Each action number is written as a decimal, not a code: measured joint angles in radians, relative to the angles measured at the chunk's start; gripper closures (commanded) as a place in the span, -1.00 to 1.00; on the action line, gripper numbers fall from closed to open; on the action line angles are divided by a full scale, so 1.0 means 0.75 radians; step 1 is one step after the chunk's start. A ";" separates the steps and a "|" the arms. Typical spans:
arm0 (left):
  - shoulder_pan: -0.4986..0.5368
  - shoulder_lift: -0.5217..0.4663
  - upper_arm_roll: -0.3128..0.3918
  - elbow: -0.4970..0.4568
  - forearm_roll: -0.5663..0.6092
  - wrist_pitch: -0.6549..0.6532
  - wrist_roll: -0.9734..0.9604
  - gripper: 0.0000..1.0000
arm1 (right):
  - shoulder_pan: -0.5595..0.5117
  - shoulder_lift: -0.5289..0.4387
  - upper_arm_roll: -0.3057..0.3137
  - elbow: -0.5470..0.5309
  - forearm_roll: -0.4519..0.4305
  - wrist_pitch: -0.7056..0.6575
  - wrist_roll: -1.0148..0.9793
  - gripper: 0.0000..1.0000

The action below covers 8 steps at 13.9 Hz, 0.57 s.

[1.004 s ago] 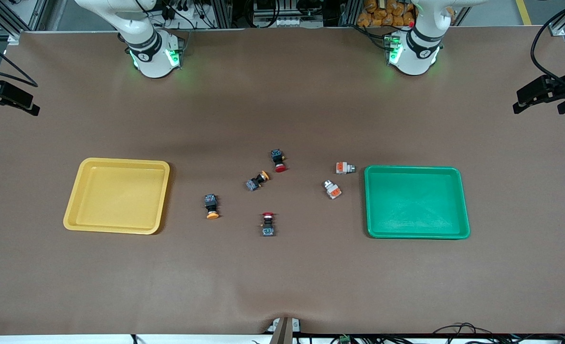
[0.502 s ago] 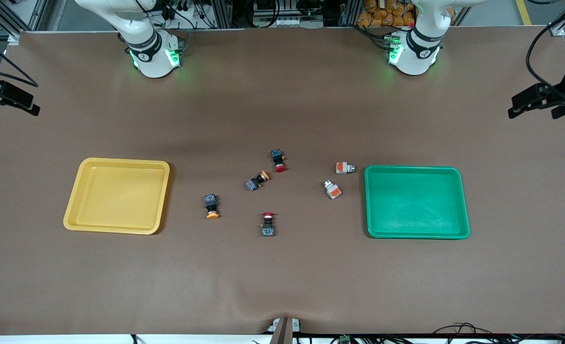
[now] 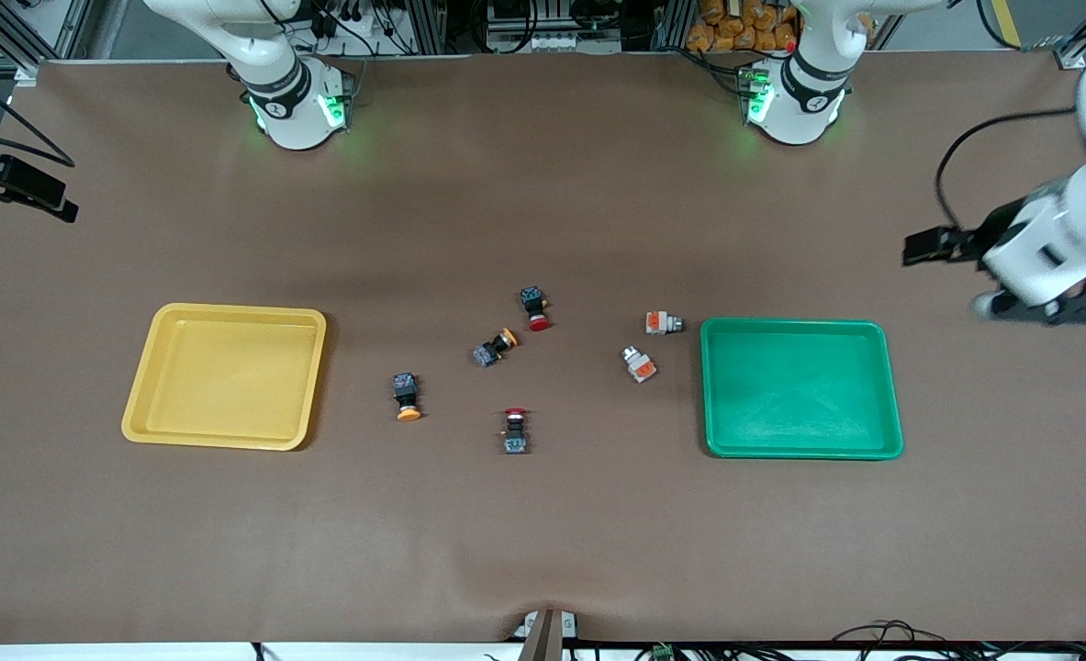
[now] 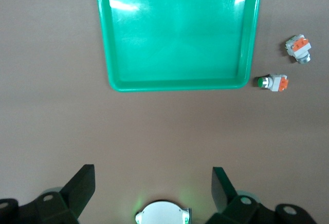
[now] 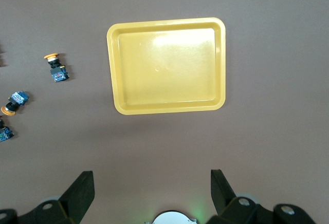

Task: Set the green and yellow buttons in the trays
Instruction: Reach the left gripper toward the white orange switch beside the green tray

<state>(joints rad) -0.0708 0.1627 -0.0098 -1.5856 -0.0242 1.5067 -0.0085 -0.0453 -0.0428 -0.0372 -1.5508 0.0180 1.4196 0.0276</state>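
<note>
None of the six buttons is placed yet: you have both trays, yellow and green, bare. Yellow-capped buttons lie mid-frame, grey ones beside green. Left gripper and right gripper hang spread, holding nothing.

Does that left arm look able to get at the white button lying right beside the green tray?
Probably yes. The left gripper is open, up over bare table by the green tray. The white button lies in the open at the tray's corner, nothing on it or over it.
</note>
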 measured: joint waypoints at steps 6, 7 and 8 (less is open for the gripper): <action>-0.155 0.195 -0.008 0.000 -0.001 0.221 -0.198 -1.00 | 0.000 0.000 0.000 -0.002 -0.001 0.001 -0.005 -1.00; -0.185 0.225 -0.009 -0.001 -0.005 0.265 -0.239 -1.00 | 0.000 0.000 0.000 -0.002 -0.002 0.001 -0.013 -1.00; -0.215 0.254 -0.011 -0.001 -0.013 0.308 -0.286 -1.00 | 0.000 0.001 0.000 -0.003 -0.005 0.002 -0.027 -1.00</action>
<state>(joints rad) -0.2323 0.3531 -0.0178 -1.5861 -0.0338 1.7378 -0.2233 -0.0453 -0.0424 -0.0372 -1.5528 0.0144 1.4213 0.0074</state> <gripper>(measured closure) 0.000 0.000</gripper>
